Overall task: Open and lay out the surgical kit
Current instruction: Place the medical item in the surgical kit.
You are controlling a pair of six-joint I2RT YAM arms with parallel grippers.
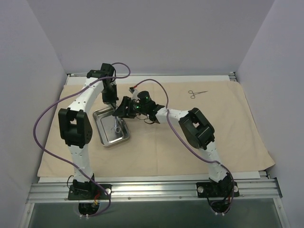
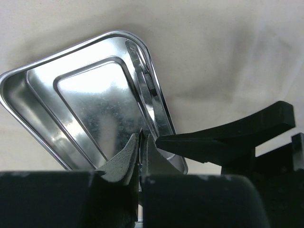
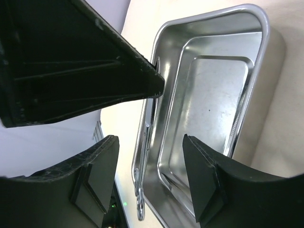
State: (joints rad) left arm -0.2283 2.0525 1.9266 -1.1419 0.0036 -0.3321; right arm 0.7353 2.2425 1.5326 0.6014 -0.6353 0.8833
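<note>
The beige cloth wrap (image 1: 190, 137) lies spread flat over the table. On its left part sits the steel tray (image 1: 105, 124), also seen from the left wrist (image 2: 85, 90) and from the right wrist (image 3: 213, 95). My left gripper (image 1: 114, 105) (image 2: 142, 137) hangs over the tray, shut on a thin metal instrument (image 1: 117, 124) that dangles with its ring handles (image 3: 141, 206) downward. My right gripper (image 1: 122, 110) (image 3: 152, 175) is open, its fingers either side of the hanging instrument without touching it. A second slim instrument (image 2: 148, 88) lies along one tray wall.
A pair of ring-handled scissors or forceps (image 1: 196, 93) lies on the cloth at the back right. White walls close in the left, back and right sides. The aluminium rail (image 1: 152, 190) with both arm bases runs along the near edge.
</note>
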